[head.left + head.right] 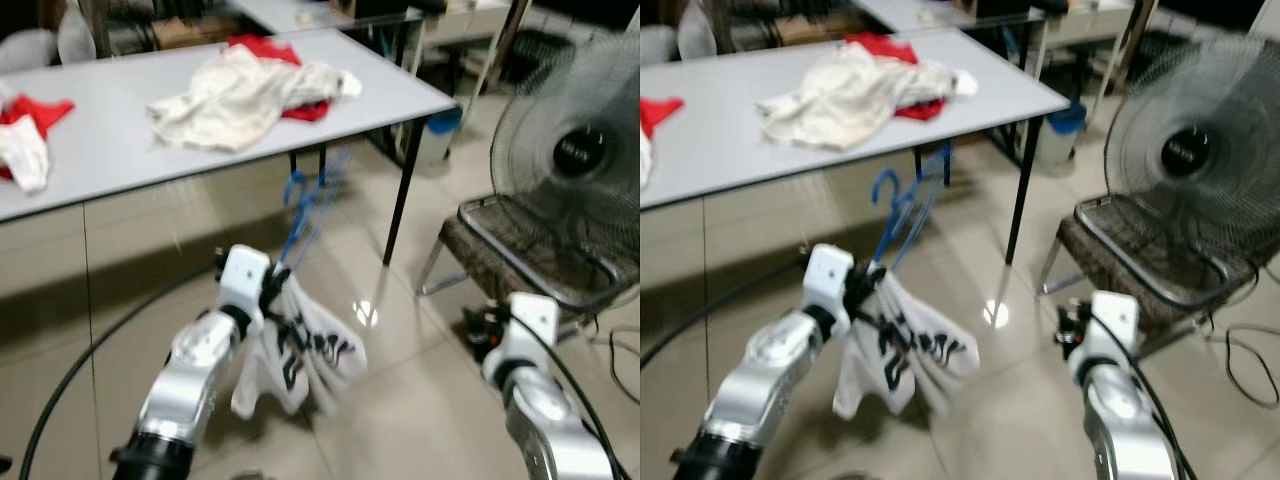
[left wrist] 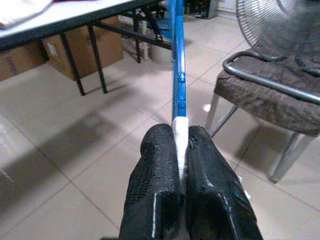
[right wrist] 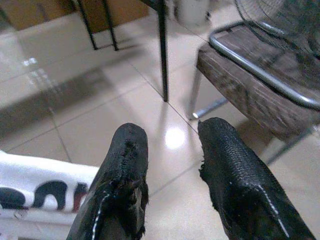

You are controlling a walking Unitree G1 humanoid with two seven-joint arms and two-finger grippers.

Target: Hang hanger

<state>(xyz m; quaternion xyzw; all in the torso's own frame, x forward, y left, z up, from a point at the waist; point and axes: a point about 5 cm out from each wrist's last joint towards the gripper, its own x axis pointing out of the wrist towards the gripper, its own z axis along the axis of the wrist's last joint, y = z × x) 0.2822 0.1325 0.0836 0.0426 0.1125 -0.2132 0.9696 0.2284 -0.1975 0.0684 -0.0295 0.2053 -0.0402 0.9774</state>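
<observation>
Across the background stands a long grey table (image 1: 120, 150) with a flat matte top and thin black legs; a crumpled cream cloth (image 1: 240, 95) lies on it over a red garment (image 1: 262, 47), and another red-and-white piece (image 1: 28, 135) lies at its left end. Floor (image 1: 400, 400): glossy beige tiles with glare spots. To the right, a round wire-grille fan (image 1: 575, 150) stands on a chair (image 1: 530, 255) with a chromed tube frame and a dark woven seat.

White shirt (image 1: 300, 350): soft and bunched, hanging below the left arm above the floor. Black lettering on it, blurred, not legible.

Blue hanger (image 2: 177, 65): thin and straight-edged, with its hook (image 1: 296, 185) near the table's front edge. It carries the shirt.

Left gripper (image 2: 182, 150): textured black fingers clamped together on the hanger's white-wrapped end; the blue bar runs straight out from between the fingertips.

Right gripper (image 3: 172, 145): fingers spread apart, holding nothing, above the tiles near the chair.
</observation>
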